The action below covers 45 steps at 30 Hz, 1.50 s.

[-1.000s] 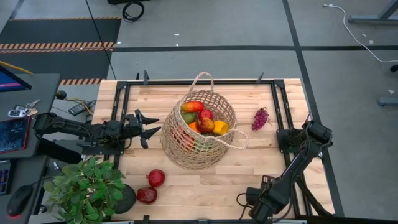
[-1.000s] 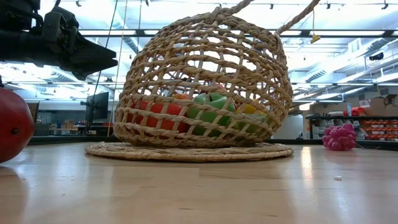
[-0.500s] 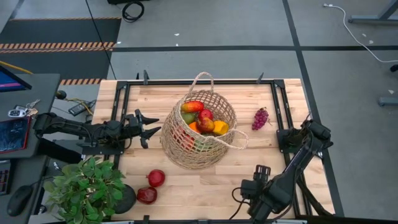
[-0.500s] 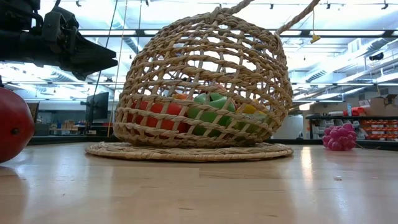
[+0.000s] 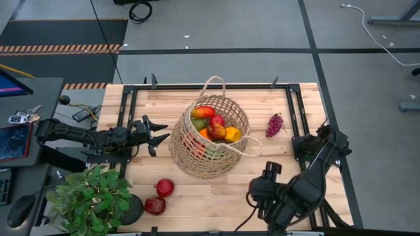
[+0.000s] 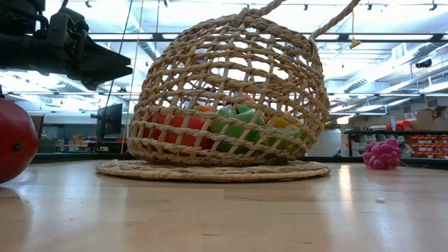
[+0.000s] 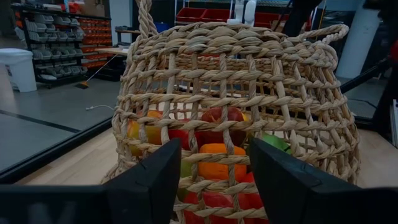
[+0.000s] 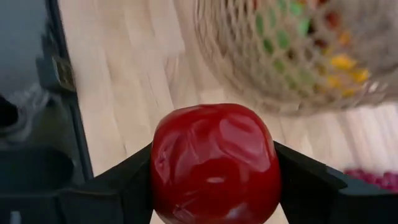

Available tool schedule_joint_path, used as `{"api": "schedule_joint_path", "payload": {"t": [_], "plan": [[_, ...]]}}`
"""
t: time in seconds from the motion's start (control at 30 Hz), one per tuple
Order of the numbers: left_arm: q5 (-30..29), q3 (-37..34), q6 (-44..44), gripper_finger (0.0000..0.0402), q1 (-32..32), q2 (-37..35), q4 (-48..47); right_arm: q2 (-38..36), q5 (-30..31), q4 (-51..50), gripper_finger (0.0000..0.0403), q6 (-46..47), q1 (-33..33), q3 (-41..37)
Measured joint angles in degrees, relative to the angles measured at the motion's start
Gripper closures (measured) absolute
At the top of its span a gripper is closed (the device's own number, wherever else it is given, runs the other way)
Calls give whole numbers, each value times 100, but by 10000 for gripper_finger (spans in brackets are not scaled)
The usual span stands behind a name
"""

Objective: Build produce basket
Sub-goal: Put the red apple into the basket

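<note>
Red fruit in grip: the right hand (image 8: 214, 186) pinches a glossy dark-red fruit (image 8: 214, 163) between its two fingers, at the near edge of the counter (image 5: 216, 196), short of the basket.
Handling: the fruit looks smooth and hard, likely slippery; the hold across its widest part seems the safest one.
Loose fruit: two more red fruits (image 5: 160, 196) lie on the near left of the counter, beside a potted plant (image 5: 92, 196).
Basket: the tan wicker basket (image 5: 210, 141) stands mid-counter on a flat woven mat (image 6: 210, 170), already holding red, orange, yellow and green produce (image 5: 215, 128). Its loose weave probably makes it light and springy, so a hard drop could shift it.
Left hand: the left hand (image 5: 156, 136) hangs level just beside the basket's left wall, fingers (image 7: 149, 180) spread and holding nothing.
Grapes: a purple grape bunch (image 5: 274, 124) rests right of the basket, apart from it; soft, best lifted gently.
Surface: pale wood planks in a black frame.
Room: grey floor with striped tape, shelves of bins beyond.
</note>
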Motion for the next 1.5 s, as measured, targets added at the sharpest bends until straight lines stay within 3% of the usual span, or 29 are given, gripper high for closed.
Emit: {"api": "schedule_joint_path", "payload": {"t": [0.43, 1.07, 1.33, 1.5], "plan": [[-1, -1, -1, 205, 0, -1, 1, -18, 252, 5, 128, -1367, -755, 997], [0, 1, 1, 209, 1, 1, 0, -222, 63, 5, 128, -2148, -1778, 1061], [0, 0, 1, 205, 1, 0, 0, -222, 83, 7, 127, -4350, -1779, 1061], [-1, 1, 1, 209, 1, -1, 0, -222, 533, 7, 124, -5349, -1810, 1061]]}}
